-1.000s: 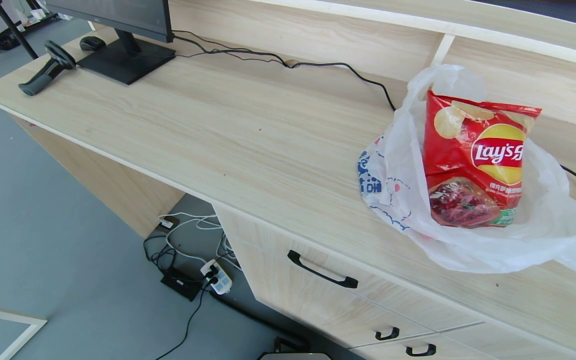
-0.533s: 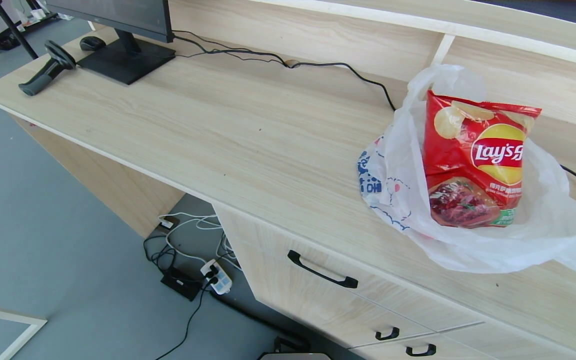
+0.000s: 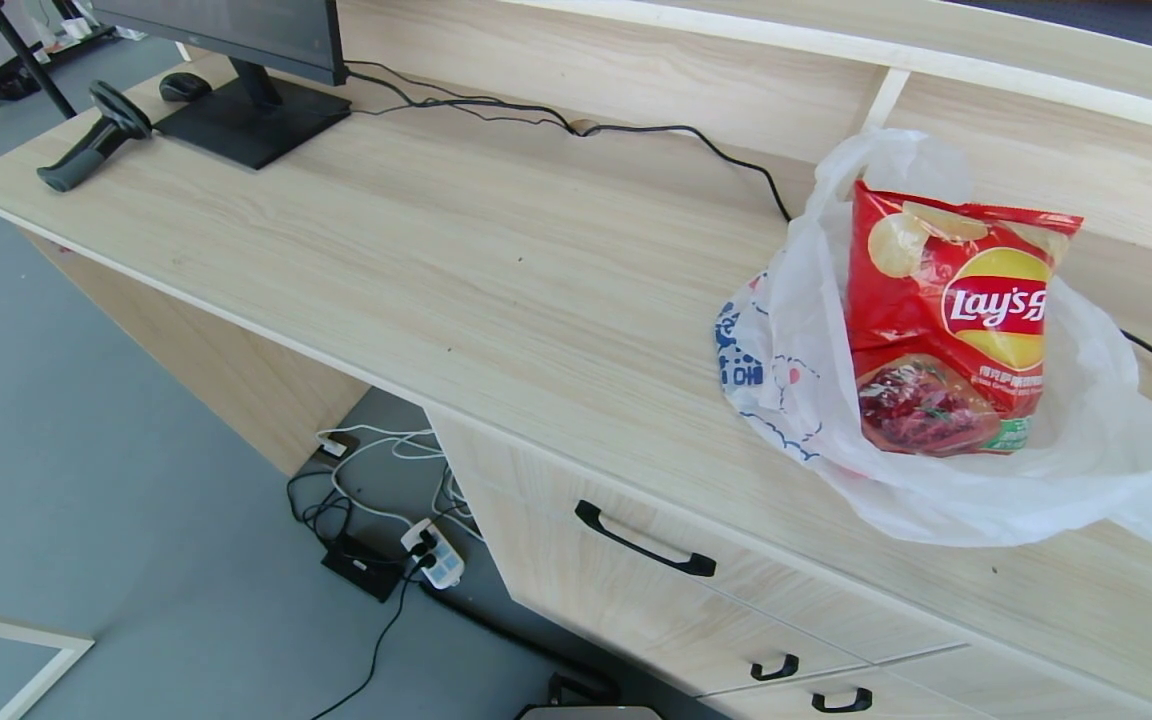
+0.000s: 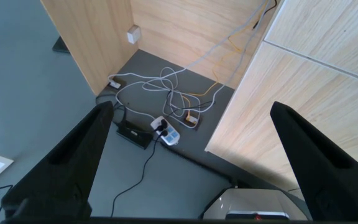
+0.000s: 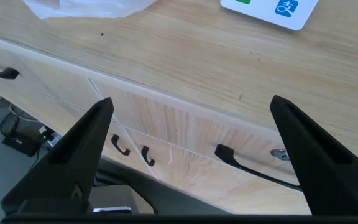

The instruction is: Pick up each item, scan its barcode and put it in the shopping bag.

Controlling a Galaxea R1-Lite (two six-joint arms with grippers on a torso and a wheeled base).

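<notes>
Nearest, both tools are found low before the counter front. The left tool [image 4: 191, 106] is spread wide and empty over the power strip [image 4: 166, 132] on the floor. The right tool [image 5: 191, 99], likewise spread wide and empty, faces the drawer fronts [image 5: 185, 124]. Farther on, at 3 o'clock on the counter [image 3: 496, 270], the chip bag [image 3: 956, 320] stands upright, long axis vertical, inside the shopping bag [image 3: 1086, 480]. The right arm is judged the nearer to it. Farthest, at 10 o'clock, the scanner [image 3: 96, 140] lies well apart from the bag.
</notes>
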